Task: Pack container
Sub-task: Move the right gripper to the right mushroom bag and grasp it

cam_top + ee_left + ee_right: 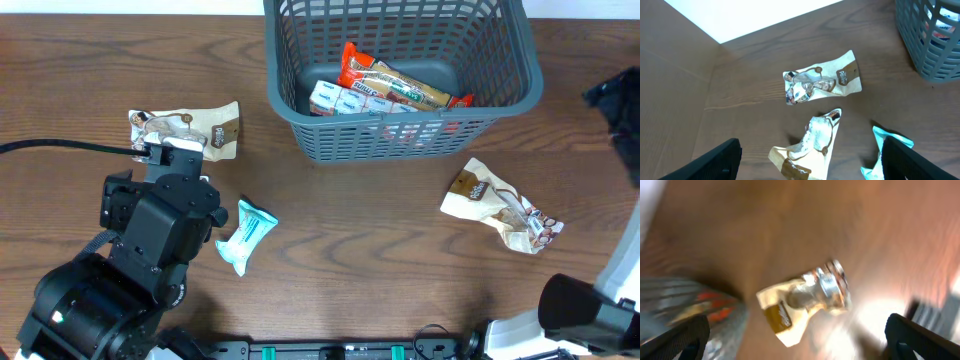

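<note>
The basket (400,135) is dark grey-blue with slotted lattice sides. The table (350,230) is brown with wood grain. The left packet (185,128) and the right packet (500,205) are cream with brown labels. The small packet (245,235) is pale turquoise. The wrapper (395,82) is orange-red and tan, and the bars (340,100) are white and blue.

Printing on the cream packets (822,82) and basket snacks (390,88), too small; nothing legible
</note>
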You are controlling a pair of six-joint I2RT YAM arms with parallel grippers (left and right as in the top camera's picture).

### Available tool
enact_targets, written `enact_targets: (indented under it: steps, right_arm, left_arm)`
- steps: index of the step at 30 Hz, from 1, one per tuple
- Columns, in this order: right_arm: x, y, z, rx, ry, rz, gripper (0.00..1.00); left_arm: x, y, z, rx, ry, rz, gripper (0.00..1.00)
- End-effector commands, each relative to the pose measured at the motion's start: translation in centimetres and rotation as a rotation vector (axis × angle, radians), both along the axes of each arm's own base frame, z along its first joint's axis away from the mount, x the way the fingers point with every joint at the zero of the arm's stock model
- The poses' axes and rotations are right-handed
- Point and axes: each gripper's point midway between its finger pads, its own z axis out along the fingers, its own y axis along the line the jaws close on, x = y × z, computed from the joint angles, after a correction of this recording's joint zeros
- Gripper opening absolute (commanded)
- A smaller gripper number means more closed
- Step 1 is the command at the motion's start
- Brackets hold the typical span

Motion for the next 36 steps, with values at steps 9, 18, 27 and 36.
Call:
enact_targets:
  steps: [9, 18, 27, 36]
  right_arm:
    - [-0.7, 2.5, -7.0, 0.249, -0.052, -0.518, 0.99]
    - [-1.2, 2.8, -8.9, 0.249, -0.003, -0.533, 0.99]
    - [-4.1, 7.8, -18.1, 0.469, 0.164, -0.859, 0.99]
    - [-2.3, 5.3, -22.9, 0.366, 0.05, -0.686, 0.99]
  left_arm:
    - [0.0, 0.3, 0.5, 0.005, -0.013, 0.01, 0.78]
    - [0.0, 0.3, 0.5, 0.005, -0.013, 0.01, 0.78]
    - [0.0, 0.3, 0.5, 0.005, -0.013, 0.01, 0.78]
    - [0.0, 0.3, 0.5, 0.005, -0.013, 0.01, 0.78]
